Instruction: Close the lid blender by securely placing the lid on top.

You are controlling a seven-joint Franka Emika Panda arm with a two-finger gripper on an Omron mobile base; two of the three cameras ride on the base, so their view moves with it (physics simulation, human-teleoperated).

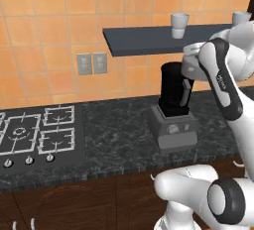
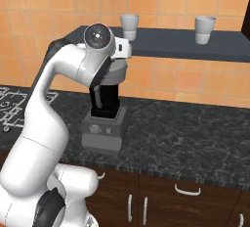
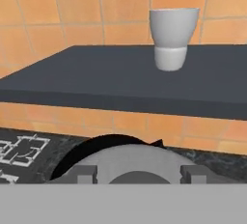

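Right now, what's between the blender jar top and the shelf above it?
The lid, light grey, sits in the gripper just over the blender jar's rim, below the shelf. The right base view shows it best.

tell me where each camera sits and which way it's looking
Left base view: behind the arm on its left, facing the tiled wall; blender mid-frame, stove at left, arm at right.
Right base view: behind on its right; same blender, arm at left, lid over the jar.
Hand view: on the hand, facing the shelf; lid just below.
All three share the shelf cup.
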